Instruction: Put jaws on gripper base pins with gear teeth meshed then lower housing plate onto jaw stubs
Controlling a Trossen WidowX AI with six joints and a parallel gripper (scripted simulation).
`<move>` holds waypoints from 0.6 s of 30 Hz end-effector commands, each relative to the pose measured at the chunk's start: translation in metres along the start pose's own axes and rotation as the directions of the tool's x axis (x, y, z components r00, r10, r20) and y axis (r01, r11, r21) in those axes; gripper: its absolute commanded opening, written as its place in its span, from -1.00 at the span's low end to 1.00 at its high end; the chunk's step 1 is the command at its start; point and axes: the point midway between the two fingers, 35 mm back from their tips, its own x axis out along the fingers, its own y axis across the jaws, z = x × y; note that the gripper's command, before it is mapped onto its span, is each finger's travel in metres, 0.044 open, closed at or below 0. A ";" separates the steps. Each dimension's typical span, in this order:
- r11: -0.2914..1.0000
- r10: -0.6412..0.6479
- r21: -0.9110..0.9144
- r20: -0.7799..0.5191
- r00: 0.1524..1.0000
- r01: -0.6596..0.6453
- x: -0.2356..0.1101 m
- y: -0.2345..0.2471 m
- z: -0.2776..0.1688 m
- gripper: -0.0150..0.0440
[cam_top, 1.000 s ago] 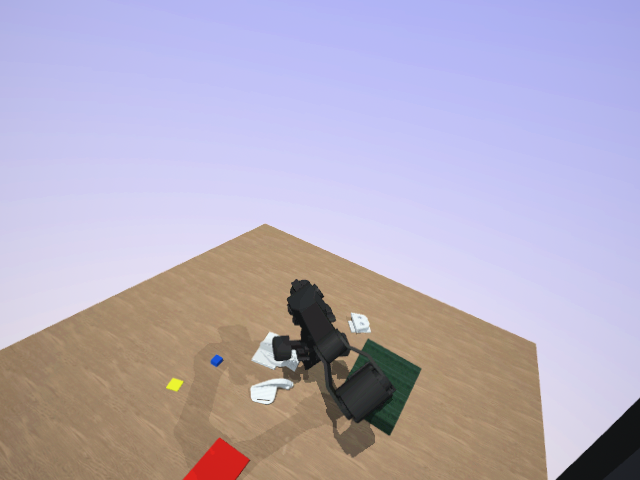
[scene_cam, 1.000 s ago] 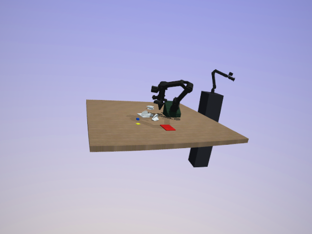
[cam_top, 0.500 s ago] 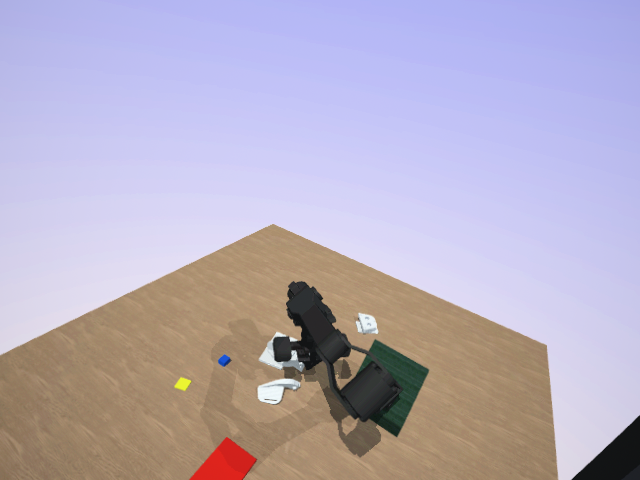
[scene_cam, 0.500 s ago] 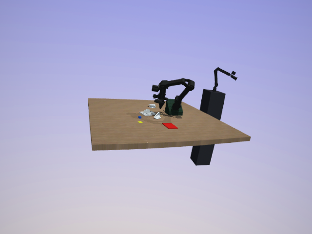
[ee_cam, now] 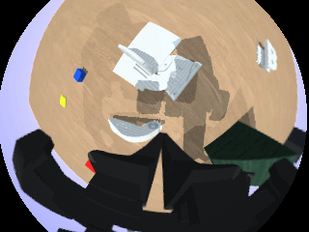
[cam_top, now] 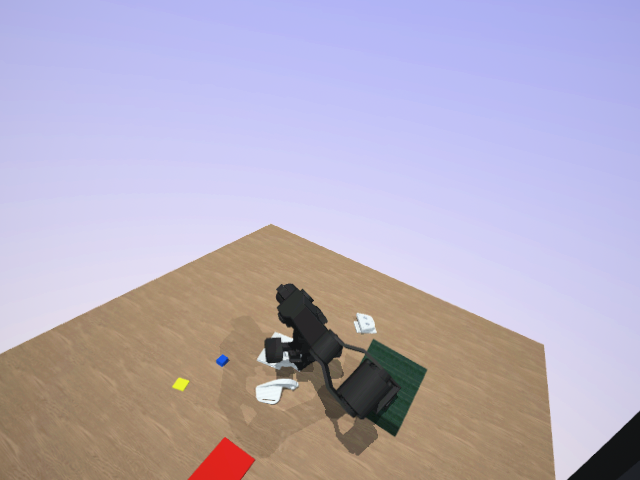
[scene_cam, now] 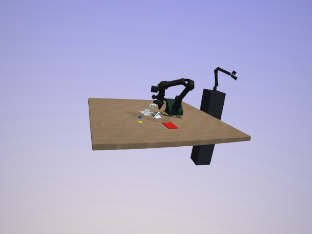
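My gripper (scene_cam: 160, 108) (ee_cam: 162, 135) is shut and empty, above the table close to the white parts. The white gripper base (cam_top: 279, 336) (scene_cam: 143, 112) (ee_cam: 150, 36) lies on the table, partly hidden by the arm in the top view. One white jaw (scene_cam: 146, 110) (ee_cam: 137, 59) is on the base; whether it sits on its pin I cannot tell. The other white jaw (cam_top: 268, 394) (scene_cam: 157, 116) (ee_cam: 132, 130) lies loose beside the base, just beyond my fingertips in the wrist view. The white housing plate (cam_top: 366, 322) (scene_cam: 152, 105) (ee_cam: 268, 55) lies apart, on the far side of the base.
A dark green block (cam_top: 405, 366) (scene_cam: 173, 110) (ee_cam: 251, 150) is under the arm's foot. A blue cube (cam_top: 222, 360) (scene_cam: 140, 117) (ee_cam: 79, 75), a yellow square (cam_top: 180, 383) (scene_cam: 140, 122) (ee_cam: 63, 101) and a red plate (cam_top: 222, 459) (scene_cam: 170, 125) (ee_cam: 90, 166) lie on the table.
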 end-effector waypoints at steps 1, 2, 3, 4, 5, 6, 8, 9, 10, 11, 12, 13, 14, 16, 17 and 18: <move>1.000 0.001 0.003 -0.002 1.000 -0.001 0.003 0.005 0.001 -0.49; 1.000 0.000 0.003 -0.001 1.000 0.000 0.004 0.006 0.001 -0.49; 1.000 0.000 0.003 -0.001 1.000 0.000 0.004 0.007 0.002 -0.49; 1.000 0.000 0.002 0.000 1.000 0.000 0.005 0.008 0.002 -0.49; 1.000 0.000 0.002 0.000 1.000 0.000 0.005 0.010 0.002 -0.49; 1.000 0.000 0.002 0.000 1.000 0.000 0.006 0.011 0.002 -0.49; 1.000 0.000 0.002 0.001 1.000 0.000 0.007 0.013 0.002 -0.49; 1.000 0.000 0.001 0.002 1.000 0.000 0.007 0.014 0.002 -0.49; 1.000 0.000 0.001 0.002 1.000 0.000 0.008 0.015 0.003 -0.49; 1.000 0.000 0.001 0.002 1.000 0.000 0.008 0.016 0.003 -0.49; 1.000 0.000 0.001 0.003 1.000 0.000 0.009 0.017 0.003 -0.49; 1.000 0.000 0.001 0.003 1.000 0.000 0.010 0.018 0.003 -0.49; 1.000 0.000 0.000 0.003 1.000 0.000 0.010 0.020 0.003 -0.49; 1.000 0.000 0.000 0.004 1.000 0.000 0.011 0.022 0.003 -0.49; 1.000 0.000 0.000 0.004 1.000 0.000 0.012 0.023 0.003 -0.49; 1.000 0.000 -0.001 0.004 1.000 0.000 0.012 0.024 0.003 -0.49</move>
